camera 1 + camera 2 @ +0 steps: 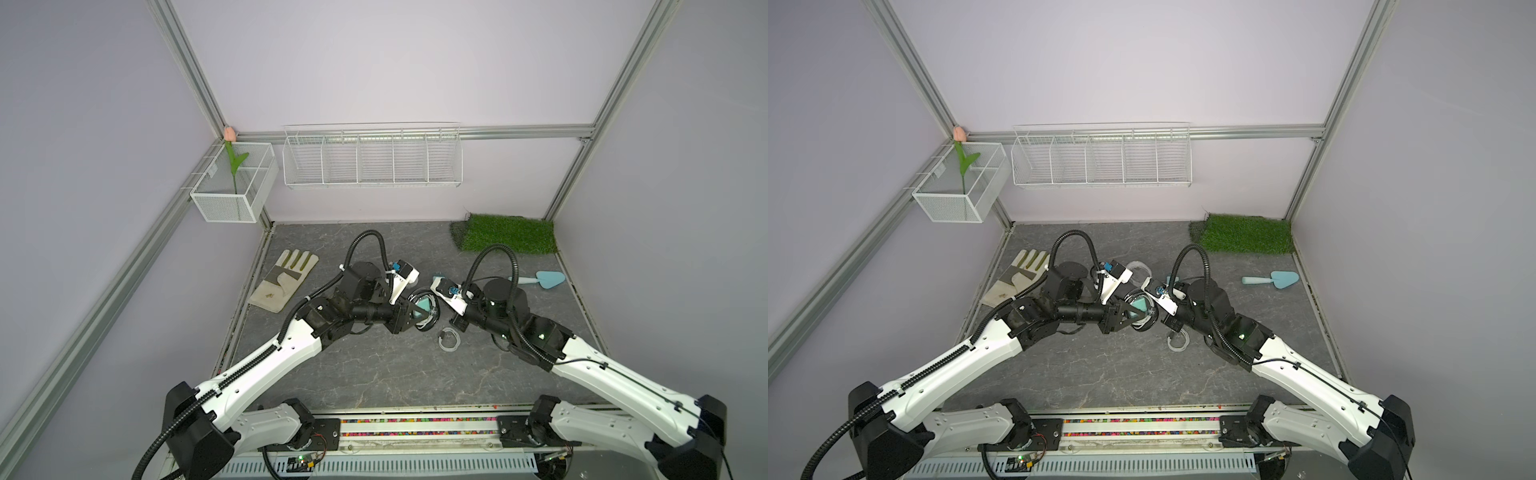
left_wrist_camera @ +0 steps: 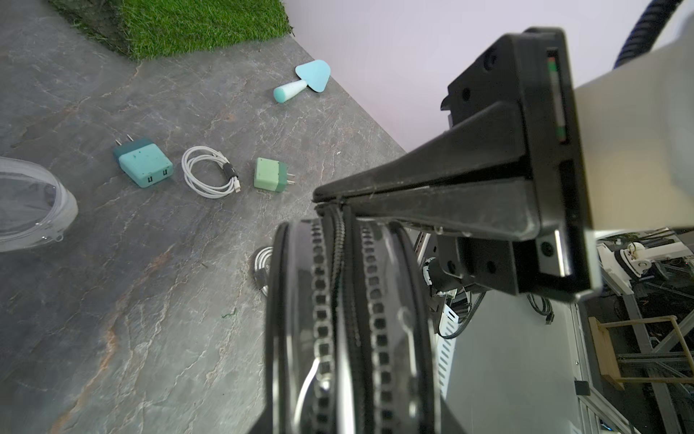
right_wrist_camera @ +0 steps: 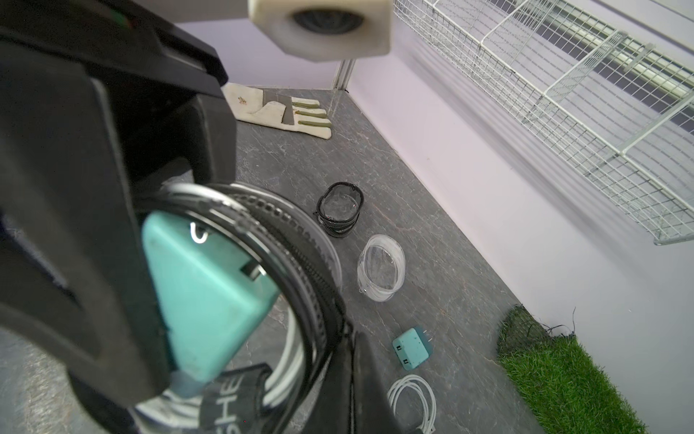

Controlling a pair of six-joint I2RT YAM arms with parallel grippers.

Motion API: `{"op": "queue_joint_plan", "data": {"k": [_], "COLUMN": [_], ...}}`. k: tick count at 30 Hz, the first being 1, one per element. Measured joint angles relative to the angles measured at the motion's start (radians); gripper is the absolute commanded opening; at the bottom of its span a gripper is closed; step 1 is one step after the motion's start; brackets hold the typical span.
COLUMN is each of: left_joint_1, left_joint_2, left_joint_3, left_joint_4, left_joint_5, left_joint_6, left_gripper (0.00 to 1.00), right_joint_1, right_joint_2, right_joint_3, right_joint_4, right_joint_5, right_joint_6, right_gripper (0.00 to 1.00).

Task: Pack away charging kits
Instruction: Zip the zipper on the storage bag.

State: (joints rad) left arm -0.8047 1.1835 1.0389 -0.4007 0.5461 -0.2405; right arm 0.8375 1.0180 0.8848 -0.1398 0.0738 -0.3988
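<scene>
My left gripper [image 1: 415,313] [image 2: 349,413] is shut on a black-rimmed oval case [image 2: 349,319] [image 3: 263,240] held edge-up above the floor; inside it show a teal plug adapter [image 3: 202,297] and a white cable. My right gripper [image 3: 351,338] [image 1: 438,316] is shut at the case's zipper [image 2: 340,225], fingertips pinched together on the rim. On the floor lie a teal adapter [image 2: 144,165], a coiled white cable [image 2: 210,176], a green adapter [image 2: 270,178], another coil [image 1: 449,338], an empty black-rimmed case [image 3: 340,214] and a clear white case [image 3: 381,266].
A beige glove [image 1: 284,280] lies at the left, a light-blue trowel [image 1: 540,280] at the right, a grass mat [image 1: 507,232] in the back right corner. A white wire shelf [image 1: 372,156] hangs on the back wall, a mesh basket on the left wall.
</scene>
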Motion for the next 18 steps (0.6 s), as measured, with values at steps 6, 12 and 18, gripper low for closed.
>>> {"op": "queue_joint_plan", "data": {"k": [6, 12, 18], "left_joint_1": [-0.014, -0.037, -0.044], "left_joint_2": [0.016, 0.063, 0.058], "left_joint_3": [0.033, 0.059, 0.069], "left_joint_4": [-0.004, -0.026, -0.027], "left_joint_5": [-0.007, -0.034, -0.061], "left_joint_6": [0.018, 0.035, 0.024], "left_gripper": [0.00, 0.00, 0.07], "right_joint_1": [-0.012, -0.021, -0.023], "right_joint_2": [0.008, 0.008, -0.046], "right_joint_3": [0.071, 0.072, -0.024], "right_joint_4": [-0.068, -0.093, 0.038], "right_joint_5": [-0.020, -0.022, -0.040], "right_joint_6": [-0.023, -0.035, 0.076], "right_gripper": [0.06, 0.06, 0.06]}}
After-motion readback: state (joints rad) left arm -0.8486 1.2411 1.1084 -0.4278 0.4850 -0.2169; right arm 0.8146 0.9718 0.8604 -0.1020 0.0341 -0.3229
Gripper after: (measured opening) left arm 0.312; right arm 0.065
